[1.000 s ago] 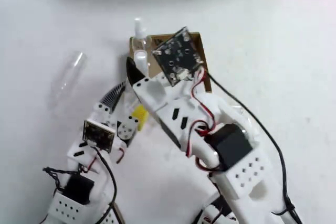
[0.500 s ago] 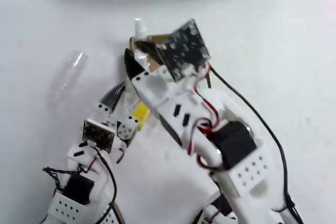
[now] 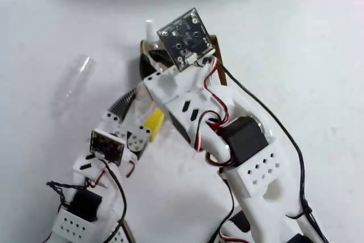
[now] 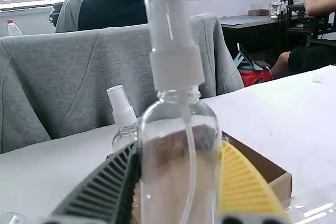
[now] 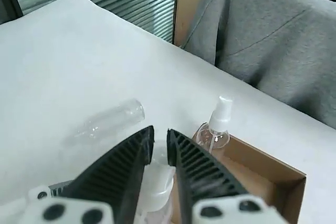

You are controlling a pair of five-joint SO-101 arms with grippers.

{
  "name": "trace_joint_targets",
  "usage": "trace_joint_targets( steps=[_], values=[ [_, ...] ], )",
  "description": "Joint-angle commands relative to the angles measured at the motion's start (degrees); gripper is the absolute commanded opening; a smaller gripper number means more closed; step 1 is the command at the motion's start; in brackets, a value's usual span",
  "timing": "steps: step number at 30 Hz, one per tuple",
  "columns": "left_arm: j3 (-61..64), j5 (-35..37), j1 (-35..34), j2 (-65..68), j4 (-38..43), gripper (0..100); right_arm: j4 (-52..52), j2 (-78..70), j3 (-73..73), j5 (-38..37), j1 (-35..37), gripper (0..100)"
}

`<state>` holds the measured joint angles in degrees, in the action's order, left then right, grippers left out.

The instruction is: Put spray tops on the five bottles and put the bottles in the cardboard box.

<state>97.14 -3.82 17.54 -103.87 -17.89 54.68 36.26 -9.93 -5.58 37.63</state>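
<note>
White matte tabletop [image 3: 296, 38] lies under both arms. The right arm [image 3: 250, 157], white printed plastic with red and black wiring and a bare circuit board at the wrist, is stretched over the cardboard box [image 5: 265, 179]. The box is brown, shallow and open-topped, with raw corrugated edges. The left arm [image 3: 85, 197] is angled in from the near-left side of the tabletop.

On the left gripper [image 3: 138, 113], one grey ribbed finger [image 4: 105, 192] and one yellow ribbed finger [image 4: 241, 182] are clamped on the body of a clear bottle [image 4: 178, 166]. It is held upright just in front of the box. The bottle is transparent and round-shouldered, and a thin dip tube is visible inside it.

On the right gripper [image 5: 157, 139], the dark ribbed fingers are drawn nearly together. They are closed from above on the white spray top [image 4: 170, 40], which is seated on the clear bottle's neck.

A second spray bottle [image 5: 216, 125], clear with a white top fitted, is stood upright at the box's far-left corner. Whether it is inside or just outside cannot be told.

An empty bottle [image 3: 74, 81], a clear cylinder with no top, is laid on its side on the tabletop, well apart to the left of the box.

Soft grey fabric [image 4: 63, 77] is draped over a chair back beyond the far edge.
</note>
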Motion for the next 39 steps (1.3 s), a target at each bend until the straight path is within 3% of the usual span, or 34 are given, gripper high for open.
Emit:
trace_joint_targets(
  steps=[1,7,10,16,28,33,39],
  values=[
    [-0.1,-0.4,-0.5,-0.9,2.0,2,0.7,0.4,6.4,0.4,-1.2,1.5],
    [-0.3,0.0,-0.5,-0.9,1.2,2,2.5,3.2,9.2,0.4,-3.7,1.5],
    [-1.4,0.0,-0.6,-0.8,0.6,2,8.3,4.2,9.1,0.4,-5.1,1.5],
    [-8.8,0.2,-0.6,-0.8,-8.1,2,21.8,4.4,7.4,0.4,-8.5,1.5],
    [-13.5,7.9,-3.7,0.7,-9.7,2,20.0,12.8,-11.1,0.2,-9.1,1.5],
    [-20.0,10.5,-3.8,13.4,-9.2,2,19.3,16.1,-17.7,0.1,-9.0,1.5],
    [-29.4,17.3,-8.4,28.2,-9.1,2,10.9,20.3,-28.9,0.4,-7.3,1.5]
  ],
)
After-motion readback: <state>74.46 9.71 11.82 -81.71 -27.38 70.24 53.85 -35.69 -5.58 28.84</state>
